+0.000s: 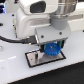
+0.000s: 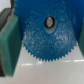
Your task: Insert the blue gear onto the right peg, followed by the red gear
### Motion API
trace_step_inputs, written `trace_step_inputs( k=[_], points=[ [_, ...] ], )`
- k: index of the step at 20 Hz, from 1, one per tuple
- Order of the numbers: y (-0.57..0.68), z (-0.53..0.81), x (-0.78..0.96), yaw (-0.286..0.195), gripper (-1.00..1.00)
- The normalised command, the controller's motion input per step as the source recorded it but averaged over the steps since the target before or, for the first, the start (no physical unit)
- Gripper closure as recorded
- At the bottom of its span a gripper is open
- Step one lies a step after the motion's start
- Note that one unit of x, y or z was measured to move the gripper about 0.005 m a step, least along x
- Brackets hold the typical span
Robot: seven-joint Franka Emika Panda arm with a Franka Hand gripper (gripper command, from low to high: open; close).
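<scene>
Gripping the blue gear [image 1: 52, 49] at its rim, gripper [image 1: 51, 47] low over the black-rimmed grey plate [image 1: 36, 59].

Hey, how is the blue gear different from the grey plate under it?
The blue gear is round and toothed; the plate is rectangular with straight edges. The gear is bright blue, the plate grey with a black rim. The gear is held between the gripper's jaws, while the plate lies on the white table. Both are flat.
</scene>
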Motion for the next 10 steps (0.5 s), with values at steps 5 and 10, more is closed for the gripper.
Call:
trace_step_inputs(
  k=[5,10],
  points=[
    [0.02,-0.07,0.17,0.000,1.00],
    [0.00,-0.12,0.10,0.000,1.00]
  ],
)
